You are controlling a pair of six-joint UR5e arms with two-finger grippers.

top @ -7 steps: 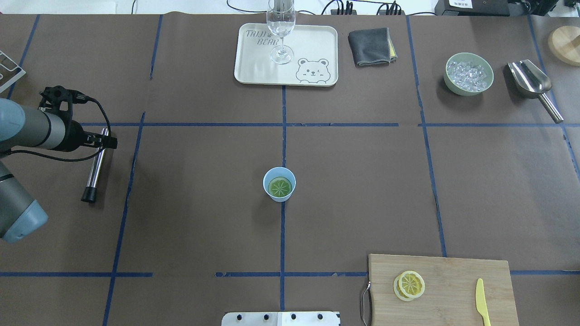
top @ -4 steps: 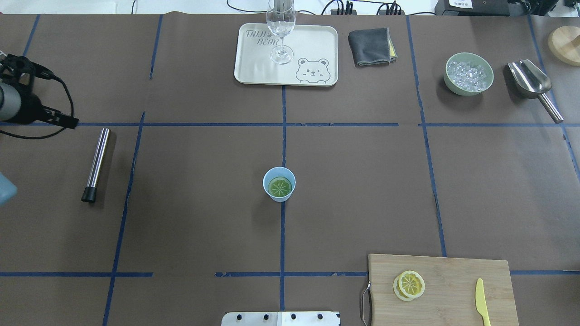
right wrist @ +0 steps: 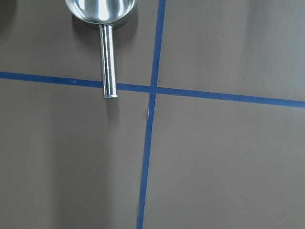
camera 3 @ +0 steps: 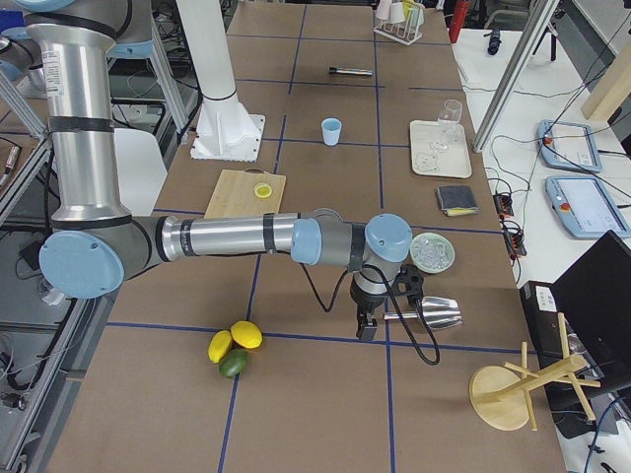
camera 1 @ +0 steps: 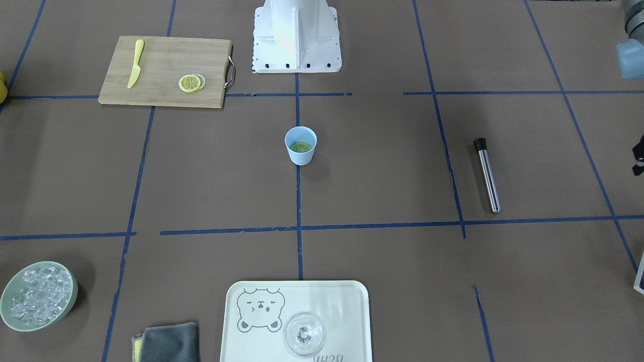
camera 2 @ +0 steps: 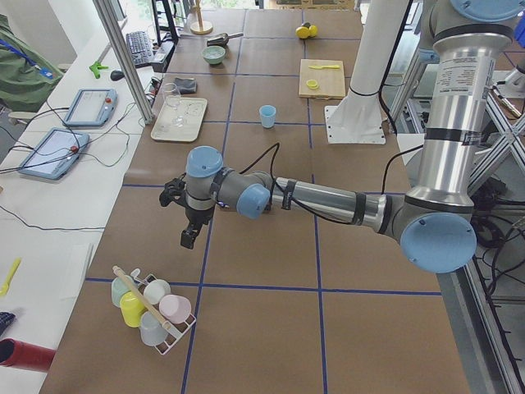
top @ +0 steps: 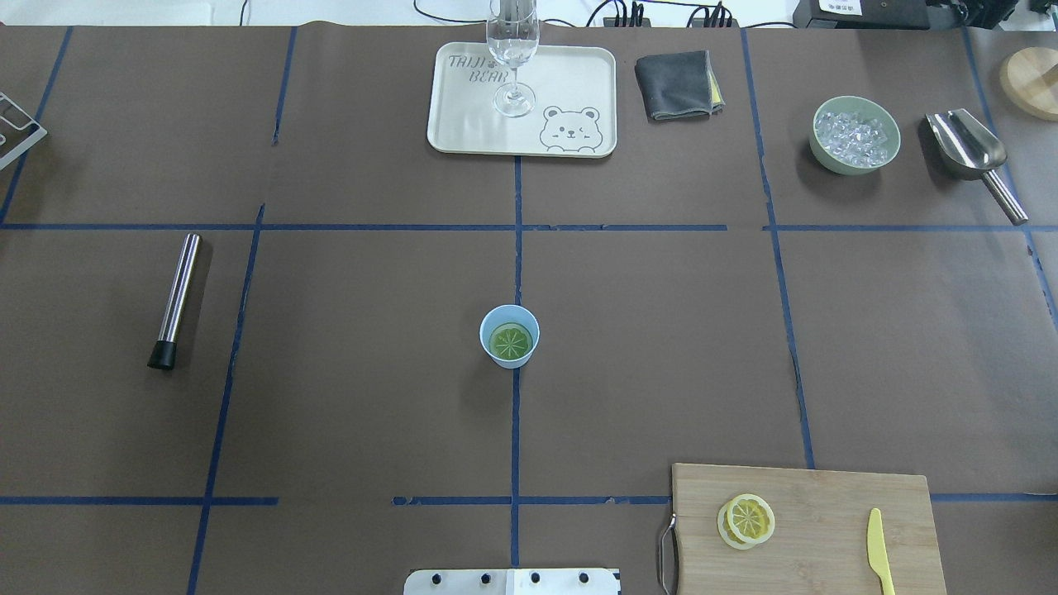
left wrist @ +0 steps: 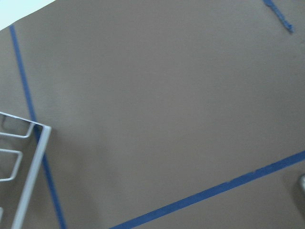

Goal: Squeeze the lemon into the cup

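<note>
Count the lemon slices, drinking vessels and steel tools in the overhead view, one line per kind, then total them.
Lemon slices: 3 (the lemon in the cup, two slices on the board)
Drinking vessels: 2 (cup, glass)
Steel tools: 2 (muddler, scoop)
Total: 7

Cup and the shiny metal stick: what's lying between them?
Nothing lies there. In the overhead view, only bare brown paper and one blue tape line run between the cup and the metal stick.
</note>
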